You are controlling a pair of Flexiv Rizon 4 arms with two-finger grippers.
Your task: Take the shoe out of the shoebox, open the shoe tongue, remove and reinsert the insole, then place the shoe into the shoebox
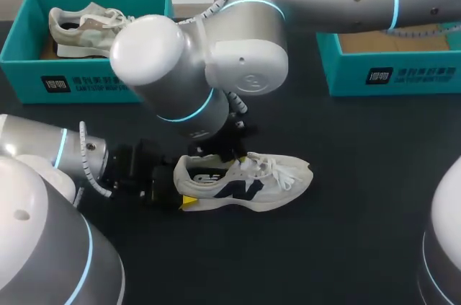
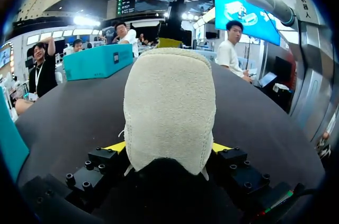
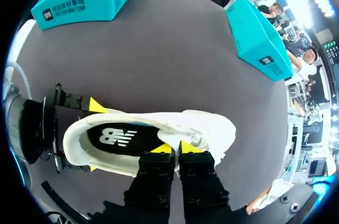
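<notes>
- Yellow tips of the left gripper (image 1: 181, 188), at the lower left of the frame, clamp the heel of the shoe (image 1: 245, 181). The left wrist view shows one tip pressed to each flank.
- White and upright on its sole, the shoe sits on the table (image 1: 346, 247) at the lower middle, toe to the right. It is out of any box.
- Over the shoe's mouth sits the right gripper (image 3: 175, 147), its fingers drawn almost together at the rim beside the tongue. The arm hides this spot from above, so I cannot tell whether a fold of tongue is nipped between them.
- The dark insole (image 3: 119, 136) lies flat inside the shoe. I judge the step in hand to be opening the tongue, with the insole not yet taken out.
- The next move calls for drawing the tongue toward the toe while the heel is held firm. After that it needs a fresh pinch on the insole's heel edge.
- Farthest off, the teal box (image 1: 21, 60) at the upper left holds a second shoe (image 1: 83, 27). The other box (image 1: 403, 74) at the upper right is probably where this shoe goes back.
</notes>
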